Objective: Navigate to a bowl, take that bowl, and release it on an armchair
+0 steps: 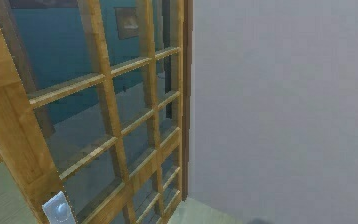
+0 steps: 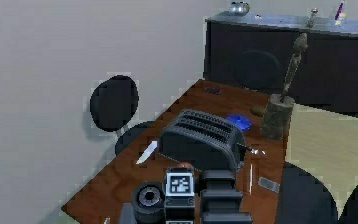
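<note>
My arm (image 2: 219, 198) rises from the bottom edge of the arm side view, over a brown wooden table (image 2: 117, 180). A white square with black marks (image 2: 180, 185) stands at its end. Left of that marker is the gripper (image 2: 147, 203), a dark rounded body low over the tabletop. I cannot tell whether it holds anything. A small grey rounded thing (image 2: 237, 9) sits on the dark counter (image 2: 287, 60) at the back; its shape is too small to name.
A black toaster (image 2: 202, 138) stands mid-table just beyond the arm, with a wooden statue (image 2: 285, 95), a blue flat thing (image 2: 241, 123) and cutlery (image 2: 147, 152) nearby. A black round-backed chair (image 2: 115, 103) is at the table's far side. Ahead are a wood-framed glass door (image 1: 97, 110) and a grey wall (image 1: 287, 100).
</note>
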